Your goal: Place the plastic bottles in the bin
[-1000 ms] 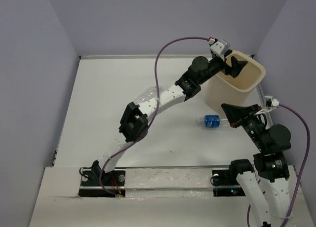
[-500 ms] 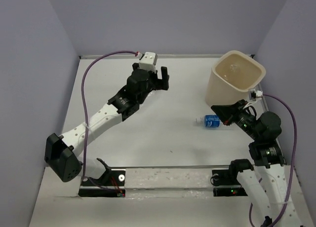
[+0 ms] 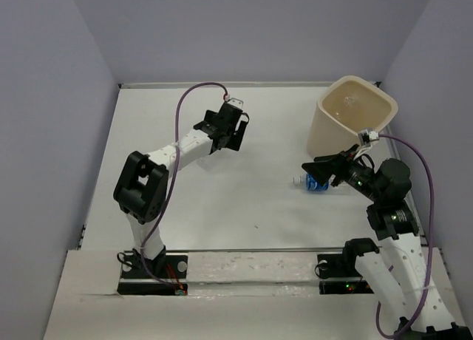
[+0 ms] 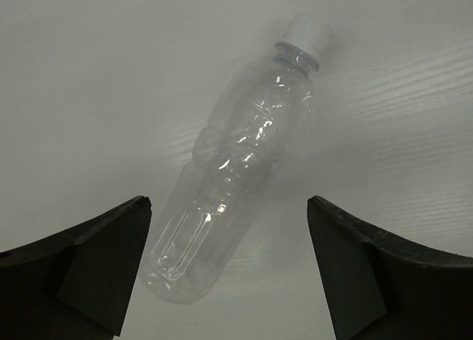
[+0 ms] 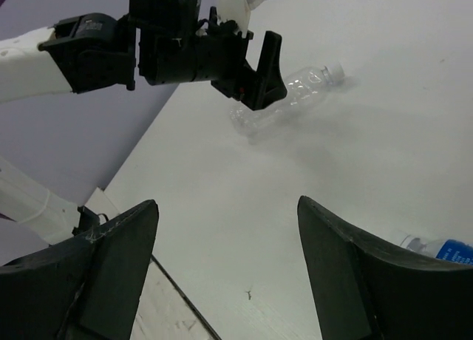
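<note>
A clear plastic bottle (image 4: pixel 244 155) with a white cap lies on the white table, its base between the tips of my left gripper (image 4: pixel 229 203), which hangs open just above it. The right wrist view shows the same bottle (image 5: pixel 295 92) under the left gripper (image 5: pixel 244 66). A second bottle (image 3: pixel 318 182) with a blue label lies by the foot of the cream bin (image 3: pixel 353 126). My right gripper (image 3: pixel 314 170) is open over that bottle with nothing between its fingers (image 5: pixel 126 236). The blue label (image 5: pixel 447 249) peeks in at that view's lower right.
The bin stands at the back right near the side wall (image 3: pixel 425 74). Lilac walls close in the table on three sides. A metal rail (image 3: pixel 251 251) with both arm bases runs along the near edge. The left arm's cable (image 3: pixel 181 111) loops above the table.
My left arm has swung from the bin's mouth back to the left and come down over the clear bottle. The right gripper has opened and shifted left over the blue-labelled bottle.
</note>
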`<state>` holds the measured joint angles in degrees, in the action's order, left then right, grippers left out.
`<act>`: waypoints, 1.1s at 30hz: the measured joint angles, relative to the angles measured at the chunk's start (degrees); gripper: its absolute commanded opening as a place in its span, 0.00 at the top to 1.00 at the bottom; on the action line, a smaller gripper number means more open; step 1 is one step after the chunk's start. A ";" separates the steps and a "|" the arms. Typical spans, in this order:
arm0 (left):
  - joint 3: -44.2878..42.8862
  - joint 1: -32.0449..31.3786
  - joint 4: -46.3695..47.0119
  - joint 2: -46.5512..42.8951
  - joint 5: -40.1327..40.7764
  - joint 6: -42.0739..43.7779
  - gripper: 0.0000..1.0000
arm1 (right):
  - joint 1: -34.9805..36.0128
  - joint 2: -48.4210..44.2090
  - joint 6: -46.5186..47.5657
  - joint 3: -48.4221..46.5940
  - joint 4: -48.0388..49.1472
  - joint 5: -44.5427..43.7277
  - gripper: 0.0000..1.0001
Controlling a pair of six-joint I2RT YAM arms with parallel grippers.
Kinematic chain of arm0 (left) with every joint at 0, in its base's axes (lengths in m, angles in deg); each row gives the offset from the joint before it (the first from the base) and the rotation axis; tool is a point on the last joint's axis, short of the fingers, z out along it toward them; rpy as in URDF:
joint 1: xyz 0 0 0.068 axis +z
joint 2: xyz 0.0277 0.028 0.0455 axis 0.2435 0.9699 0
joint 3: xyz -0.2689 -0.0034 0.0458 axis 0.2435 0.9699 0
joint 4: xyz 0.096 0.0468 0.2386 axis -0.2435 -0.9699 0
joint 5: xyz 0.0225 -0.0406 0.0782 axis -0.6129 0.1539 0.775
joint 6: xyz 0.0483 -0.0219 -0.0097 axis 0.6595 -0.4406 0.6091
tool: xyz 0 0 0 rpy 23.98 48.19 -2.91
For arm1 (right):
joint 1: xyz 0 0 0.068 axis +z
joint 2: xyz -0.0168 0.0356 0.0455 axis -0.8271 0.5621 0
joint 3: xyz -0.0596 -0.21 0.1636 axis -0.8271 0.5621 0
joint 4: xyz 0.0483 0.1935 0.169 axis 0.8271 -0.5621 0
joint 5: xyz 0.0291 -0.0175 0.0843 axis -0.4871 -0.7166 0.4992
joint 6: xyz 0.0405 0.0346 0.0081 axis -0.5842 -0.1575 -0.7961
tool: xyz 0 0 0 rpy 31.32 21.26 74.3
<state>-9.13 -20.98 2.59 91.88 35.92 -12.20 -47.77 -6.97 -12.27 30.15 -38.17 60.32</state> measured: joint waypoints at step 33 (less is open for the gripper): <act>-0.76 1.44 -2.21 -14.91 -15.54 -3.26 0.56 | 1.81 -5.14 -8.68 16.65 -10.08 -24.79 0.02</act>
<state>-9.89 -19.53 0.38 76.98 20.38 -15.46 -45.95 -12.11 -20.95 46.81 -48.25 35.54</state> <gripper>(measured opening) 0.669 0.994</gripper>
